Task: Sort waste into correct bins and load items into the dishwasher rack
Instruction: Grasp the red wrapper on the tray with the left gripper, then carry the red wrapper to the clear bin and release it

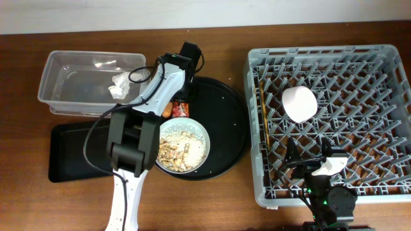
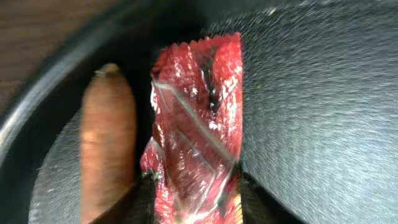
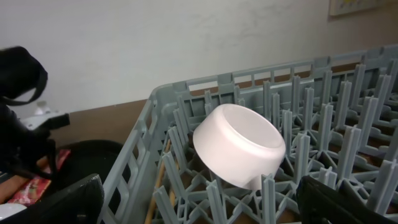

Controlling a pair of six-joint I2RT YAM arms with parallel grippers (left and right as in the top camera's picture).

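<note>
My left gripper [image 2: 196, 202] is closing on the near end of the red snack wrapper [image 2: 199, 118], which lies on the big round black tray [image 2: 311, 124]. The orange sausage-like stick [image 2: 109, 143] lies just left of it. In the overhead view the wrapper [image 1: 180, 109] and stick [image 1: 167, 110] are under the left gripper [image 1: 182, 97]. The wider bowl [image 1: 207, 142] holds rice and shell scraps [image 1: 176, 151]. The crumpled tissue [image 1: 119, 86] is in the clear tub [image 1: 64, 70]. My right gripper [image 3: 205, 211] is open and empty over the dishwasher rack [image 1: 385, 54]. The light-blue cup is out of view.
The small white bowl [image 1: 299, 104] lies tilted on the rack's pegs, also in the right wrist view [image 3: 239, 146]. The chopsticks [image 1: 262, 122] lie along the rack's left side. The shallow black tray [image 1: 70, 154] sits in front of the tub.
</note>
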